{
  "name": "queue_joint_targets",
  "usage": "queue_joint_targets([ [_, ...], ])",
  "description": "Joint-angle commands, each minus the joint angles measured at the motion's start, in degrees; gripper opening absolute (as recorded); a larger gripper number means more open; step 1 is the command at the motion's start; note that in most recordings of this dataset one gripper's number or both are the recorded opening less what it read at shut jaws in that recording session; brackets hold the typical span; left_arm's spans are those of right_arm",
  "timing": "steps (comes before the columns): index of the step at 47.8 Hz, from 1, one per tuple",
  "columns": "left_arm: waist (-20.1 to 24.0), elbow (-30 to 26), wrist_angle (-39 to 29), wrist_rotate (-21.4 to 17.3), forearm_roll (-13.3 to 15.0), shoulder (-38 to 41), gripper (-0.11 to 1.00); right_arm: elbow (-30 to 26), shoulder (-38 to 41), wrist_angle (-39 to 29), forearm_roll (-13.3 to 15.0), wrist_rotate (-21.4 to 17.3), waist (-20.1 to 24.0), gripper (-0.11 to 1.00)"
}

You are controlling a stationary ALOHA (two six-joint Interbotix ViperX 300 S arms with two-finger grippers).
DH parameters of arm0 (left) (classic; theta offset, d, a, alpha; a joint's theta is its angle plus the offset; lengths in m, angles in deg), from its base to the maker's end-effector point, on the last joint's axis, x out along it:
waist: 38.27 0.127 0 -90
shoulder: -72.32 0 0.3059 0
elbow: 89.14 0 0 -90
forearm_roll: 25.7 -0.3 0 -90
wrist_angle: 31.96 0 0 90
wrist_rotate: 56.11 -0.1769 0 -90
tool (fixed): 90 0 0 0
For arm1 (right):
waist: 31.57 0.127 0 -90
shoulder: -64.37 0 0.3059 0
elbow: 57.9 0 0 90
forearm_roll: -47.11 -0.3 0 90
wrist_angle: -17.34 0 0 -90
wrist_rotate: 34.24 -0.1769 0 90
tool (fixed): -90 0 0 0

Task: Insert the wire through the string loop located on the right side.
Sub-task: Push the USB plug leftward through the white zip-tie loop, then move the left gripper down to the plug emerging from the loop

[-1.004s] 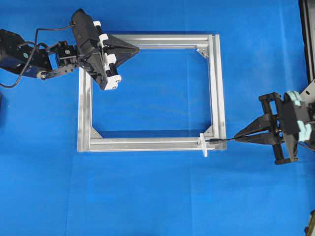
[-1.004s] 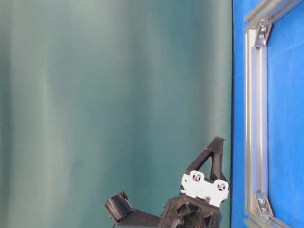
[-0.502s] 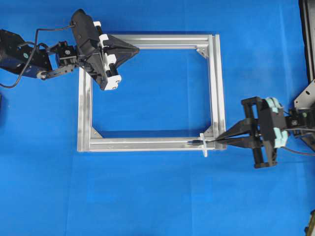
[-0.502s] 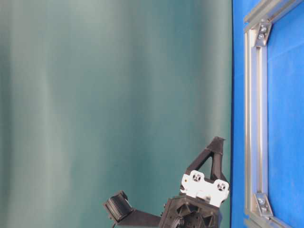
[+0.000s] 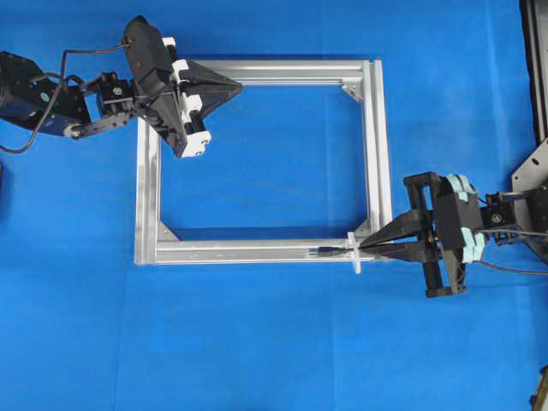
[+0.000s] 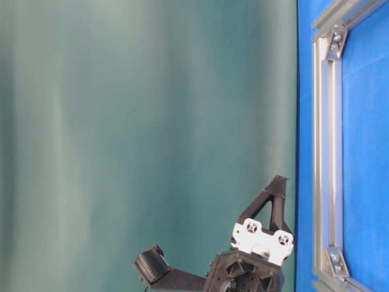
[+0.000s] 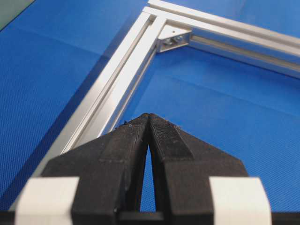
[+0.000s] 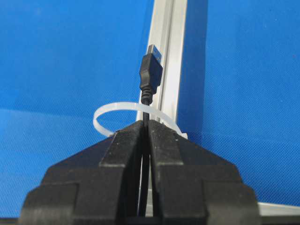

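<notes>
I see my right jaws (image 8: 146,125) clamped on the wire (image 8: 150,75), its plug poking just ahead of them through the string loop (image 8: 112,111); my left jaws (image 7: 149,119) are pressed together, empty

Behind the right gripper (image 8: 145,123) the wire (image 8: 151,75) is hidden, and the string loop (image 5: 354,252) looks perhaps too small overhead.

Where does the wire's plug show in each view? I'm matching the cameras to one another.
Overhead: the plug lies over the frame's bottom rail, left of the string loop.
Table-level: not in it.
Left wrist: not in it.
Right wrist: upper centre, beyond the loop, ahead of the right gripper.
Shared landmark: the aluminium frame.
</notes>
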Motion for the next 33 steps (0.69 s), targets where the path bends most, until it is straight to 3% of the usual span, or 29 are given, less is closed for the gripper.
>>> queue_joint_targets([
  [1, -0.6, -0.4, 0.8, 0.1, -0.2, -1.7, 0.0, -0.8, -0.4, 0.5, 0.1, 0.1, 0.0, -0.02],
  [12, -5.1, -0.2, 1.3, 0.1, -0.2, -1.7, 0.0, -0.8, -0.4, 0.6, 0.1, 0.1, 0.0, -0.02],
  [33, -23.2, 0.5, 1.3, 0.1, -0.2, -1.7, 0.0, -0.8, -0.4, 0.6, 0.1, 0.1, 0.0, -0.02],
])
